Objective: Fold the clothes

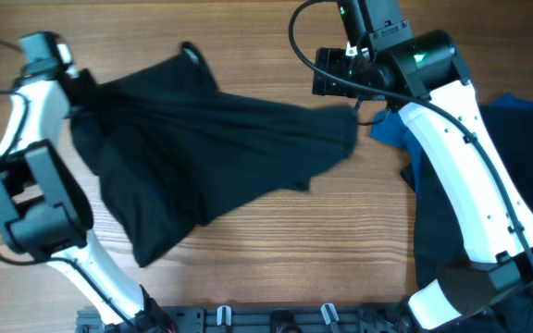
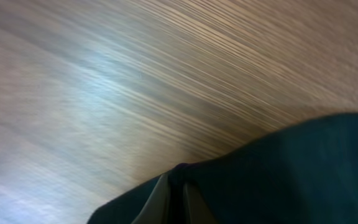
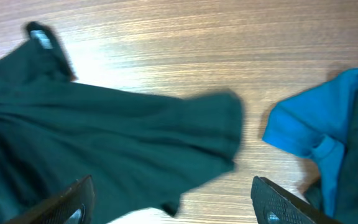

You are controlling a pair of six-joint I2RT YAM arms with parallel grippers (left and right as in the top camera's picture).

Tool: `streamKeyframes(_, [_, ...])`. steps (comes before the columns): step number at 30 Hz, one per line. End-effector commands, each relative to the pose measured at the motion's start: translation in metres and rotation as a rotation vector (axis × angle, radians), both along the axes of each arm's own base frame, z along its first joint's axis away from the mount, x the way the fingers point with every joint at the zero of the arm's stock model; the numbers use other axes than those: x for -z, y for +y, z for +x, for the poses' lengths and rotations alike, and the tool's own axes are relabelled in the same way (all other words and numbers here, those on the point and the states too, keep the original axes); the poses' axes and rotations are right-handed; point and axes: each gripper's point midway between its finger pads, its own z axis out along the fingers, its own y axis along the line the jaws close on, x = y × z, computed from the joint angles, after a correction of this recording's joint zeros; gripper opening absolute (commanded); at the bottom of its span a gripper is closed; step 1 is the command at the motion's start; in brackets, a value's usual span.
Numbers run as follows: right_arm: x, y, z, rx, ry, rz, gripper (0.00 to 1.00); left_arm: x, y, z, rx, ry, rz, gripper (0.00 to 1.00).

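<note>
The black shirt (image 1: 202, 148) lies crumpled across the middle and left of the table, its collar end (image 1: 191, 54) toward the back. My left gripper (image 1: 85, 92) is at the shirt's left edge. In the left wrist view its fingers (image 2: 157, 202) are shut on a pinch of the black fabric (image 2: 278, 180), lifted above the wood. My right gripper (image 1: 329, 78) hovers open over the shirt's right end. In the right wrist view its fingers (image 3: 67, 202) stand wide apart above the shirt (image 3: 104, 137), with nothing between them.
A blue garment (image 1: 391, 129) lies just right of the shirt's right end and shows in the right wrist view as the blue garment (image 3: 328, 118). More dark clothes (image 1: 526, 148) are piled at the table's right side, partly under the right arm. Bare wood table (image 1: 340, 240) lies in front.
</note>
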Motion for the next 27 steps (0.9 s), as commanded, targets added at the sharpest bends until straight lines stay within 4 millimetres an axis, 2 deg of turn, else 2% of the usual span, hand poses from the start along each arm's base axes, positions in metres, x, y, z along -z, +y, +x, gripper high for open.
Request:
streamKeyframes(1, [0.024, -0.018, 0.012, 0.044, 0.041, -0.073, 0.81, -0.028, 0.003, 0.001, -0.010, -0.069, -0.063, 0.11])
streamKeyframes(2, [0.034, -0.021, 0.017, 0.055, 0.061, -0.082, 0.81, -0.034, 0.007, -0.002, -0.014, -0.073, -0.058, 0.31])
streamKeyframes(3, [0.042, -0.023, 0.022, 0.062, 0.078, -0.085, 0.81, -0.041, 0.007, -0.004, -0.002, -0.078, -0.049, 0.37])
streamKeyframes(4, [0.051, -0.025, 0.027, 0.069, 0.093, -0.084, 0.81, -0.050, 0.008, -0.006, 0.007, -0.088, -0.039, 0.51])
streamKeyframes(7, [0.084, -0.032, 0.043, 0.094, 0.147, -0.103, 0.75, -0.087, 0.004, -0.015, 0.026, -0.128, -0.012, 0.66])
streamKeyframes(9, [0.112, -0.037, 0.052, 0.108, 0.203, -0.113, 0.73, -0.117, -0.008, -0.026, 0.046, -0.165, -0.026, 0.68])
streamKeyframes(11, [0.142, -0.042, 0.057, 0.106, 0.268, -0.115, 0.73, -0.143, -0.029, -0.038, 0.091, -0.195, -0.080, 0.70])
streamKeyframes(14, [0.177, -0.049, 0.062, 0.082, 0.340, -0.104, 0.74, -0.158, -0.055, -0.062, 0.128, -0.165, -0.128, 0.71])
streamKeyframes(15, [0.187, -0.049, 0.064, 0.065, 0.359, -0.091, 0.74, -0.158, -0.064, -0.070, 0.139, -0.141, -0.146, 0.70])
streamKeyframes(17, [0.203, -0.043, 0.070, 0.005, 0.374, -0.043, 0.74, -0.152, -0.084, -0.087, 0.164, -0.067, -0.195, 0.56])
streamKeyframes(18, [0.211, -0.041, 0.074, -0.014, 0.375, -0.022, 0.73, -0.145, -0.097, -0.100, 0.180, -0.004, -0.234, 0.52])
streamKeyframes(20, [0.220, -0.040, 0.081, -0.021, 0.366, -0.010, 0.73, -0.137, -0.111, -0.115, 0.194, 0.073, -0.267, 0.49])
streamKeyframes(24, [0.244, -0.036, 0.094, -0.017, 0.353, 0.000, 0.73, -0.127, -0.134, -0.141, 0.224, 0.201, -0.310, 0.48])
streamKeyframes(27, [0.263, -0.028, 0.098, -0.028, 0.359, 0.032, 0.73, -0.124, -0.139, -0.155, 0.225, 0.269, -0.301, 0.48])
